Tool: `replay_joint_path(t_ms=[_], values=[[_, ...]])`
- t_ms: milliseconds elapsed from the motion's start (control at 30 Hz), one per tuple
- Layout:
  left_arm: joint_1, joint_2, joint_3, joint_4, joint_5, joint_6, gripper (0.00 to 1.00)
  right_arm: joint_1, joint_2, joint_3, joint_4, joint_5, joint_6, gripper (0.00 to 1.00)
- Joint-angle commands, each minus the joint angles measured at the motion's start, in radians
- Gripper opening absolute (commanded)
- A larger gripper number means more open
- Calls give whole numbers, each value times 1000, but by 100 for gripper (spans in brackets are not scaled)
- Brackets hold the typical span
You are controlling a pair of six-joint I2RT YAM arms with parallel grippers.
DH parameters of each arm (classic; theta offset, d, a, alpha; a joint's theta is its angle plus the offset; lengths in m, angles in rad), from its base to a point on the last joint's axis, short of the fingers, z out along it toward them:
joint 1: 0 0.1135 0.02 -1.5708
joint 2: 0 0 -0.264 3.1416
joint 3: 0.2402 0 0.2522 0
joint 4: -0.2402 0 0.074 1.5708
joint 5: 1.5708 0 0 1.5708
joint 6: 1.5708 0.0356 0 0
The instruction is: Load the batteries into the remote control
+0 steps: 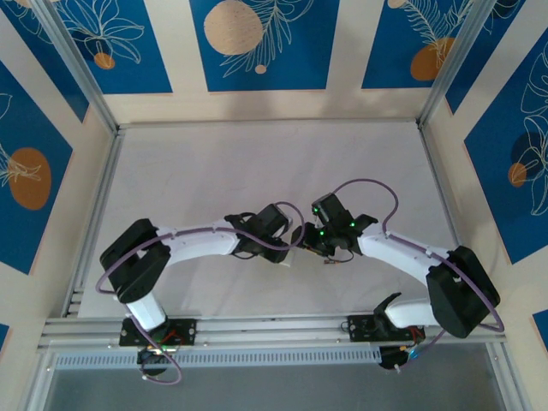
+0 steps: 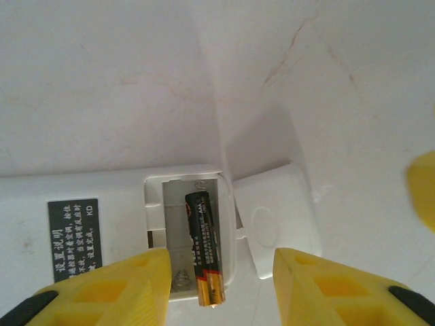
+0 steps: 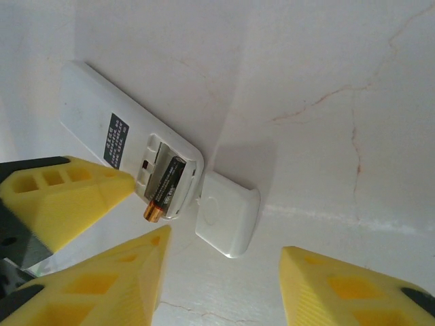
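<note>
Remote control (image 2: 102,204) lies face down on the surface (image 2: 102,81), bay open, cover (image 2: 275,217) just beside it. One battery (image 2: 205,248) sits in the bay with its gold end overhanging the edge; probably unseated, view partly blocked. Left claw (image 2: 217,275) apart, straddling it, holding nothing. Right claw (image 3: 221,261) apart, empty. Step: seating the first cell. Next: press the gold end down and inward.

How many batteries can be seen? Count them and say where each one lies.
1. The battery lies in the open compartment of the remote control, its gold end sticking out past the edge. A second may be hidden from the cameras.
</note>
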Motion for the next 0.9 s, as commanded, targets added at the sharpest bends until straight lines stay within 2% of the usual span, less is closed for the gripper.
replay_joint_path(t_ms=[0, 200, 267, 367, 600, 867], values=[[8, -59, 9, -13, -4, -12, 44, 4, -29, 17, 35, 33, -111, 54], [60, -140, -59, 38, 34, -64, 38, 29, -21, 16, 106, 39, -302, 59], [92, -156, -90, 60, 65, -82, 30, 51, -7, 20, 130, 38, -363, 66], [139, -173, -136, 101, 125, -114, 30, 78, 35, 36, 155, 28, -436, 66], [183, -167, -173, 119, 158, -135, 27, 98, 162, 86, 200, -34, -507, 66], [215, -160, -191, 147, 210, -161, 20, 139, 264, 126, 207, -19, -584, 69]])
